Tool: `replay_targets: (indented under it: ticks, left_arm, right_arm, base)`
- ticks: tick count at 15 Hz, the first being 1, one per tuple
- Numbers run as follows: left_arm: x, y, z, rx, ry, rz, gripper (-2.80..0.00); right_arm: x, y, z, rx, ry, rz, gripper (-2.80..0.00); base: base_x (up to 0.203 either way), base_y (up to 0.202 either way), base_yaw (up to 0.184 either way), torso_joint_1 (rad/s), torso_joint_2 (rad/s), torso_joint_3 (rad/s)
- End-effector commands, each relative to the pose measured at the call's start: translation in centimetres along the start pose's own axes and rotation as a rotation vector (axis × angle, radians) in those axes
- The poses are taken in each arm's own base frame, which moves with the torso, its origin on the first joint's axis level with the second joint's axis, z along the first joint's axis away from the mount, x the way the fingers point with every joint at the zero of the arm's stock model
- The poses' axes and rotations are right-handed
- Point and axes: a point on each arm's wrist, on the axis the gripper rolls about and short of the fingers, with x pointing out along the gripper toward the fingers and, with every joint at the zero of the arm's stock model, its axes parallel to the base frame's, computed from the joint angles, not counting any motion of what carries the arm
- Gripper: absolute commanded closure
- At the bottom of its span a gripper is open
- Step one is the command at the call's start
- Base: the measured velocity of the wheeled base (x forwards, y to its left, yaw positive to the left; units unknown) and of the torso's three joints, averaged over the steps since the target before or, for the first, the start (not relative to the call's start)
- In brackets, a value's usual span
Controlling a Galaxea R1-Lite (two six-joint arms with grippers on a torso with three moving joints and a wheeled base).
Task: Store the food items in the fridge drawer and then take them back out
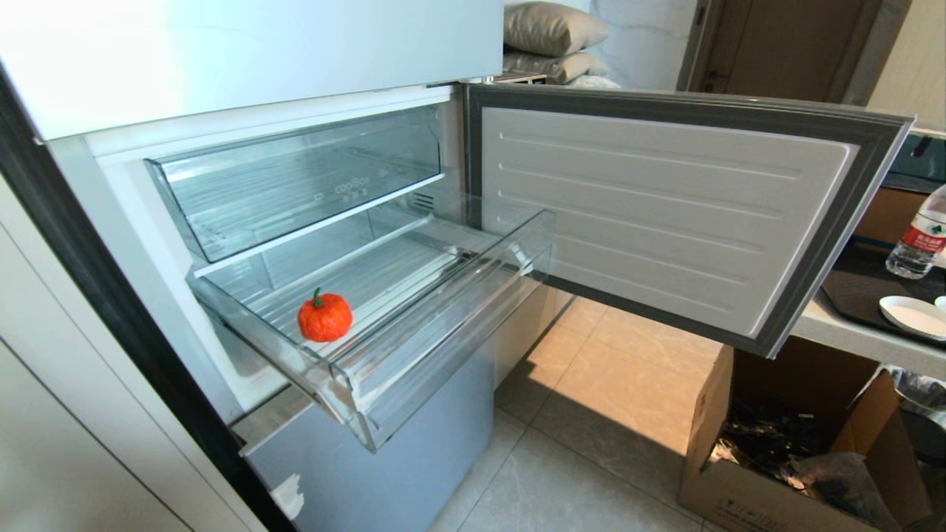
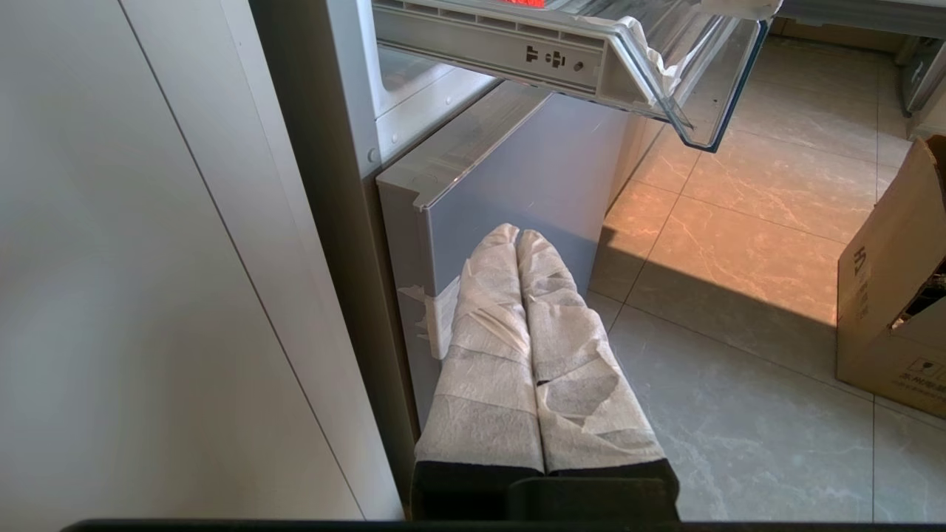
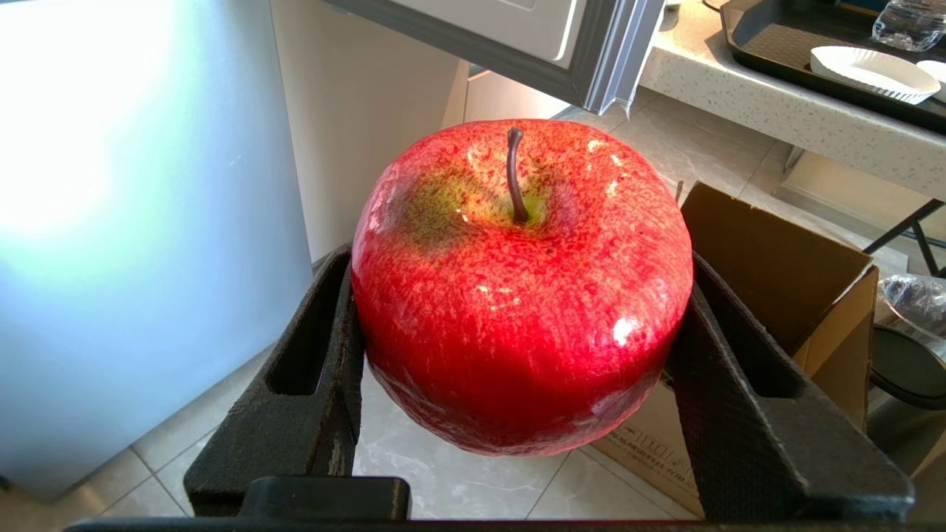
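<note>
— What is seen beyond the fridge door (image 1: 665,214)?

— Pillows (image 1: 550,29) are stacked behind it; a cardboard box (image 1: 746,458) is set on the tiled floor (image 1: 591,443) beneath. A water bottle (image 1: 920,240) and paper plate (image 1: 913,316) are placed on a dark tray (image 1: 857,288).

You can read one word clearly: "coolBox", printed in pale letters on the front of the upper clear drawer (image 1: 295,185), left of centre in the head view. A line of smaller characters sits under it, too small to make out. At the right edge of that frame, a water bottle (image 1: 919,236) carries a red label with white characters you cannot read. Lower right, the cardboard box (image 1: 739,473) shows dark print along its bottom edge, illegible; in the left wrist view the same box (image 2: 887,310) bears a small printed mark at the frame's right, also unreadable.
</note>
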Motion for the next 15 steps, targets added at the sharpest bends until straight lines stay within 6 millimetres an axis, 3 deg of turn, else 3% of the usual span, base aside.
replay_targets:
  ticks: [1,7,15]
  left_arm:
    - [0.0,0.0,0.0,0.0,0.0,0.0,0.0]
    - [0.0,0.0,0.0,0.0,0.0,0.0,0.0]
    - [0.0,0.0,0.0,0.0,0.0,0.0,0.0]
  right_arm:
    - [0.01,0.0,-0.05,-0.001,0.002,0.002,0.0]
    - [0.01,0.0,-0.05,0.004,0.003,0.002,0.0]
    - [0.02,-0.04,-0.02,0.056,0.002,-0.018,0.0]
  base:
    - [0.0,0.0,0.0,0.0,0.0,0.0]
    - [-0.001,0.0,0.017,0.0,0.0,0.0]
    - [-0.001,-0.01,0.176,0.001,0.0,0.003]
